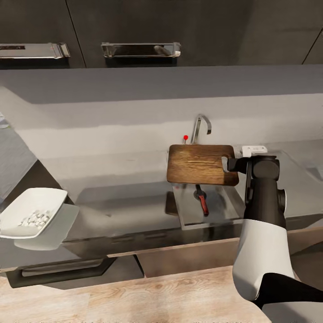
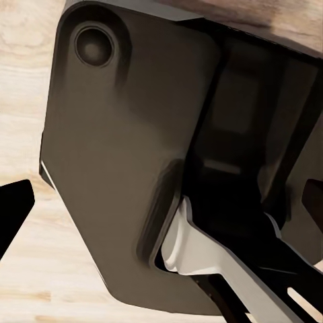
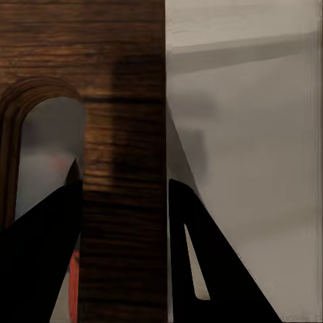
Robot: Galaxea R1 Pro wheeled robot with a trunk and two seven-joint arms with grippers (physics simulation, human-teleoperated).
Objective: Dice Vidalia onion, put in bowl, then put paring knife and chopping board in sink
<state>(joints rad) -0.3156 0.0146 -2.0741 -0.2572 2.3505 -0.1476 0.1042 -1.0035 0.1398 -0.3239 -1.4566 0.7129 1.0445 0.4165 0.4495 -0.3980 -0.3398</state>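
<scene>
Right claw (image 1: pixel 233 162) pinches chopping board (image 1: pixel 197 163) above sink (image 1: pixel 215 211).

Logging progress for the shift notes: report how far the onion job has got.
Done: white onion dice lie in the bowl on the countertop, and the paring knife lies in the sink. In hand: the right gripper grips the chopping board by the strip beside its handle hole, holding it over the sink's back edge. Left: lower the board into the sink and release.
</scene>
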